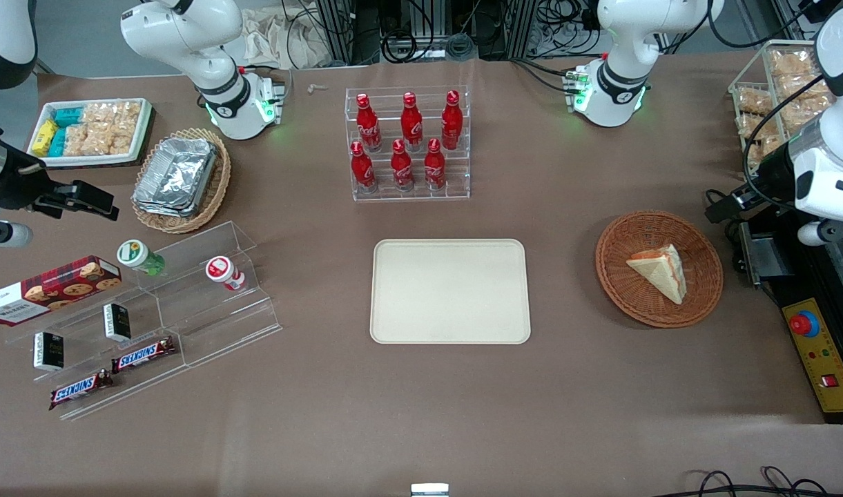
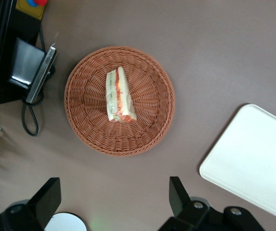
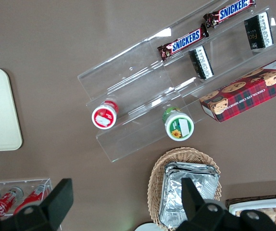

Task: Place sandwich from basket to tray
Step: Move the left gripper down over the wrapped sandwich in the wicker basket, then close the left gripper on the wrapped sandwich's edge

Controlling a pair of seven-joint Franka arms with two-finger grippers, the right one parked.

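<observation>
Fingers (image 2: 46, 199) spread wide and empty, hovering high over bare brown tabletop just short of the basket (image 2: 85, 130); gripper (image 2: 111, 202) held well above the wicker, nothing between the pads. Ahead of the fingertips, sandwich (image 2: 119, 95) lying in the middle of the round woven basket, red-orange and green filling turned up toward the wrist camera. Off to one side of the fingers, cream tray (image 2: 253, 163), bare, well apart from the basket rim.

Likely trouble from here: soft bread crushed or layers sheared apart if pinched across the filling too hard; wedge tipped or pushed along the weave if one finger lands first; basket dragged if a fingertip catches the rim on the way down; a grip on the thin point rather than the thick end probably letting the wedge swing and drop short of the tray.

Seen from the front, sandwich (image 1: 659, 270) resting in the basket (image 1: 618, 290), tray (image 1: 451, 290) at mid-table, left arm (image 1: 825, 172) reaching in from the working end, wrist pointing down.
</observation>
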